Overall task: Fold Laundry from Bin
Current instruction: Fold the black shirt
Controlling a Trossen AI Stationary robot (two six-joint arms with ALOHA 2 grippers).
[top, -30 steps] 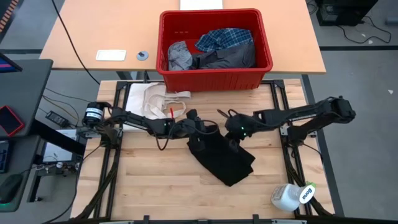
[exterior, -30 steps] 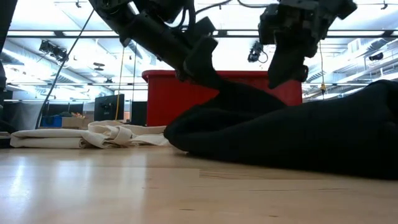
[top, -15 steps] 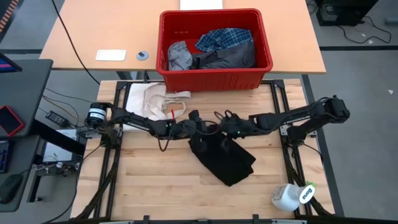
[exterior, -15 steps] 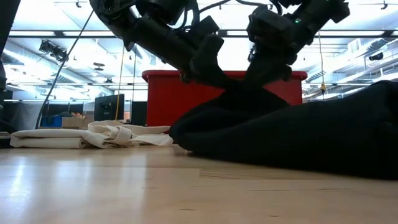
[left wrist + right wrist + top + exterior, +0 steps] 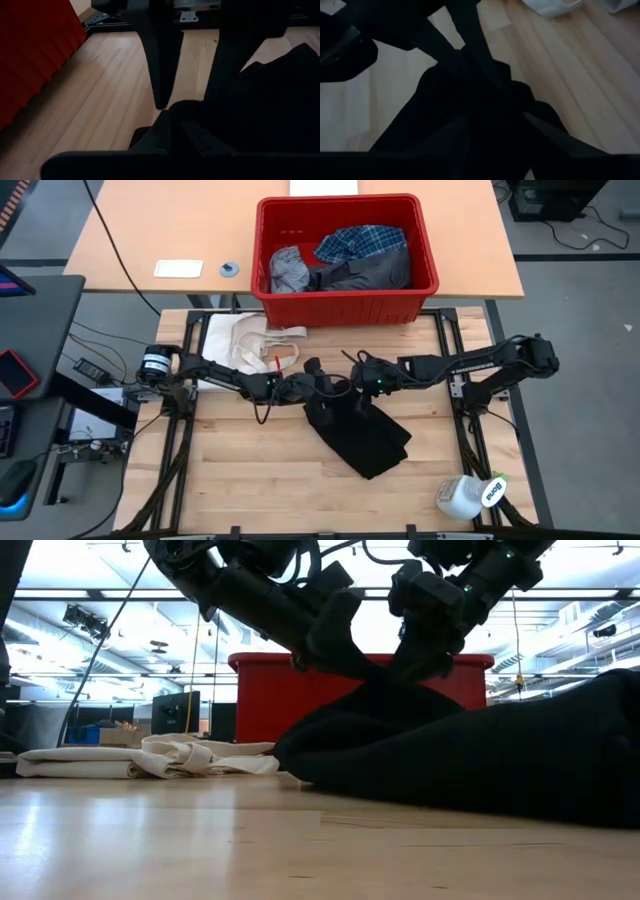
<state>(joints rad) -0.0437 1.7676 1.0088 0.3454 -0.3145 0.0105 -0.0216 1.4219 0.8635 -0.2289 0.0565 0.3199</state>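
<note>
A large black garment (image 5: 365, 435) lies crumpled on the wooden table's middle, and its far left part is drawn up into a peak. My left gripper (image 5: 335, 388) comes from the table's left and is shut on that peak. My right gripper (image 5: 358, 383) comes from the right and stands open right beside it. Its fingers (image 5: 157, 65) point down at the raised cloth, and I cannot tell whether they touch it. The red bin (image 5: 350, 305) stands beyond the table's far edge. It holds a plaid shirt (image 5: 360, 242), a light grey garment (image 5: 287, 270) and a dark grey one (image 5: 372, 272). My left gripper pinches the black garment's raised far-left part (image 5: 358, 668) between its two fingers, slanting down from the table's left. That part is lifted into a peak, and the rest of the garment (image 5: 480, 755) lies on the table.
A cream-white cloth with strap loops (image 5: 245, 340) lies at the table's far left. A white bottle (image 5: 470, 495) lies at the near right corner. A white card (image 5: 178, 268) and a small disc (image 5: 229, 269) sit on the tan table left of the bin.
My right gripper has moved toward the table's left and a little down, close up to my left gripper and the raised cloth, rolling as it went. My left gripper has stayed where it was, holding the peak.
</note>
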